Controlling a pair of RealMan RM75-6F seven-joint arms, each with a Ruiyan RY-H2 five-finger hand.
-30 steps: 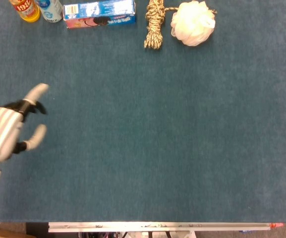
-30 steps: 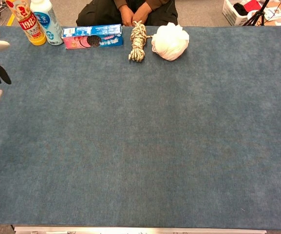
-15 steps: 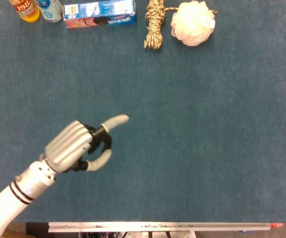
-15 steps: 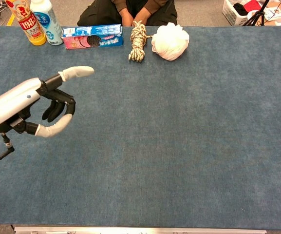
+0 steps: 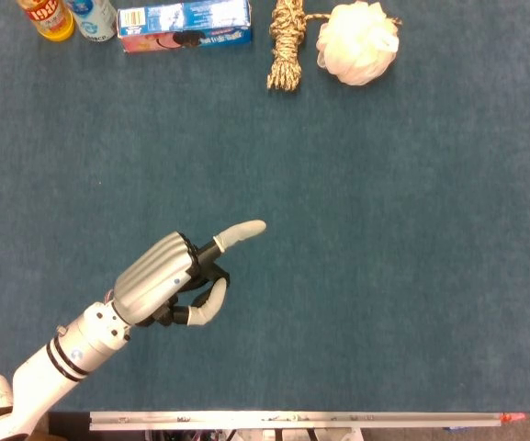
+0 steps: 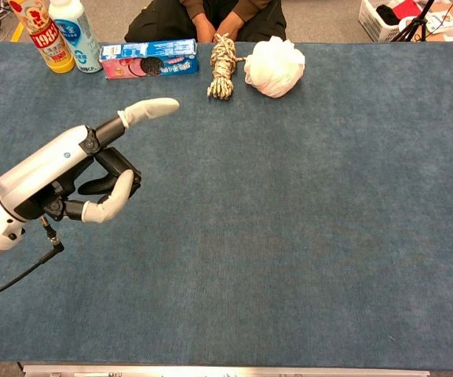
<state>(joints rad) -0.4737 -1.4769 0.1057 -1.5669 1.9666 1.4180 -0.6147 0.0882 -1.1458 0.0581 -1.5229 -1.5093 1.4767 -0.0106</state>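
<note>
At the upper left of the head view, the frame's top edge cut off the yellow bottle [image 5: 48, 18] and the white bottle [image 5: 93, 18], leaving only their lower parts. The left arm [image 5: 26, 390] ran out at the lower left corner. In the chest view, a seated person [image 6: 206, 17] at the top edge showed only as hands and lap.

A desk [image 5: 384, 230] covered in blue cloth carries everything. Along its far edge stand a yellow bottle [image 5: 46, 16] and a white bottle [image 5: 92, 16]. Beside them lie a cookie box [image 5: 184, 25], a coiled rope [image 5: 287, 43] and a white bath pouf [image 5: 357, 41].
</note>
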